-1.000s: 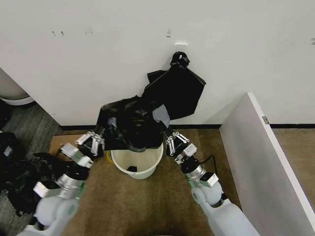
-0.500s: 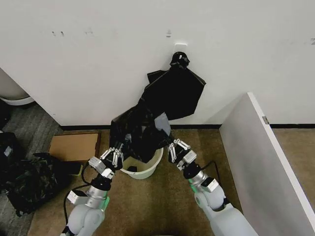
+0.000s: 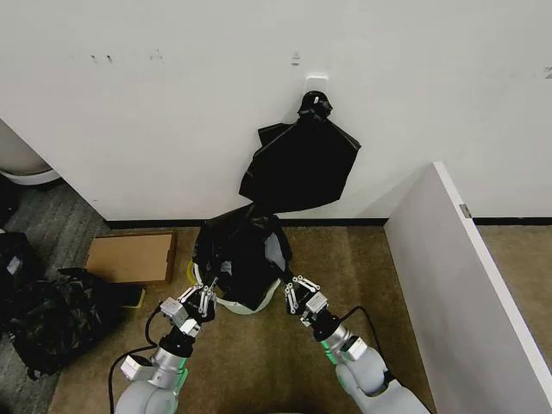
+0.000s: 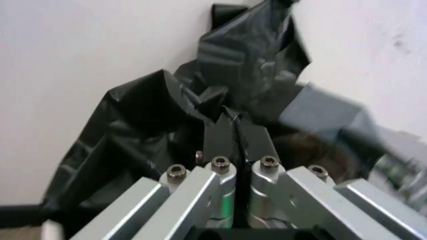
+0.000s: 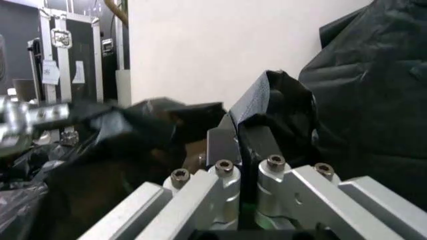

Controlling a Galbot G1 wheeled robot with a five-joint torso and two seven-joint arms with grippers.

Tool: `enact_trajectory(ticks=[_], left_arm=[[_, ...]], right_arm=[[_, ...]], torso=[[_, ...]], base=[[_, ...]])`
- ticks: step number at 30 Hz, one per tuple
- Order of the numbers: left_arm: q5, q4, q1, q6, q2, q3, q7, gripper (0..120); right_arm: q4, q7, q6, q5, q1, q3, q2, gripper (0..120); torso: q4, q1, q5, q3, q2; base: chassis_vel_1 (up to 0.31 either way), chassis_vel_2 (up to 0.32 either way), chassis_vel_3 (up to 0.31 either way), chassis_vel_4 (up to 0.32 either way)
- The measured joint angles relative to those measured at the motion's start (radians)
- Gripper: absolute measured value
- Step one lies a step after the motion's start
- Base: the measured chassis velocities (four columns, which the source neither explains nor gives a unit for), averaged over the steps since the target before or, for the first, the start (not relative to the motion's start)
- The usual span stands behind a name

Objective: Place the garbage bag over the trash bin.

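Nearest the robot, both grippers sit low in front of the bin: the left gripper [image 3: 203, 298] at the bin's left front and the right gripper [image 3: 297, 293] at its right front. Each wrist view shows the two jaws pressed together on a fold of black film, so both are clamped on the garbage bag [image 3: 244, 252], one on each side of its mouth. Just beyond them, the bag lies draped across the top of the trash bin [image 3: 235, 305], whose cream-white wall shows as a thin strip under the plastic at the front. The bag covers the opening and hangs down the front, but it looks bunched and heaped rather than spread; whether its mouth is around the rim at the back cannot be told. By my judgement the task is well along: the bag is on the bin, while seating the edge evenly around the rim and letting go remain. To the left, a cardboard box [image 3: 130, 257] lies on the floor, and on the far wall a black bundle [image 3: 302, 159] hangs from its knot.
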Motion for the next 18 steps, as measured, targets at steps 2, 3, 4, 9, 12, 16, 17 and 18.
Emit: enact_trajectory(ticks=[2, 3, 4, 9, 12, 16, 17, 18], left_arm=[[0.027, 0.006, 0.0, 0.003, -0.004, 0.004, -0.038, 0], [0.039, 0.01, 0.0, 0.005, -0.006, 0.007, -0.055, 0], [0.06, 0.017, -0.001, 0.01, -0.011, 0.013, -0.088, 0], [0.082, 0.069, -0.041, 0.02, -0.045, 0.065, -0.186, 0], [0.072, 0.075, -0.053, 0.02, -0.054, 0.08, -0.186, 0], [0.057, 0.065, -0.053, 0.022, -0.056, 0.088, -0.182, 0], [0.052, 0.05, -0.047, 0.025, -0.056, 0.087, -0.182, 0], [0.046, 0.024, -0.032, 0.031, -0.05, 0.081, -0.182, 0]], right_arm=[[0.002, 0.0, -0.009, 0.001, 0.003, 0.002, -0.003, 0], [0.001, 0.0, -0.014, 0.001, 0.004, 0.002, -0.004, 0], [-0.005, 0.001, -0.019, -0.001, 0.006, 0.0, -0.005, 0], [-0.058, 0.014, -0.022, -0.007, 0.023, 0.015, 0.023, 0], [-0.063, 0.019, -0.021, -0.004, 0.032, 0.032, 0.032, 0], [-0.061, 0.022, -0.02, -0.002, 0.035, 0.048, 0.034, 0], [-0.056, 0.023, -0.02, -0.001, 0.032, 0.05, 0.031, 0], [-0.042, 0.024, -0.02, -0.001, 0.021, 0.048, 0.021, 0]], torso=[[0.0, 0.0, 0.0, 0.0, 0.0], [-0.0001, 0.0, -0.0001, 0.0, 0.0], [0.0, 0.0, 0.0, 0.0, 0.0], [0.0, 0.0, 0.0, 0.0, 0.0], [-0.0002, 0.0, 0.0, 0.0, 0.0], [-0.0001, 0.0, -0.0001, 0.0, 0.0], [-0.0001, 0.0, 0.0, 0.0, 0.0], [0.0, 0.0, 0.0, 0.0, 0.0]], base=[[0.0, 0.0, 0.0, 0.0], [0.0, 0.0, 0.0, 0.0], [0.0, 0.0, 0.0, 0.0], [0.0, 0.0, 0.0, 0.0], [0.0, 0.0, 0.0, 0.0], [0.0, 0.0, 0.0, 0.0], [0.0, 0.0, 0.0, 0.0], [0.0, 0.0, 0.0, 0.0]])
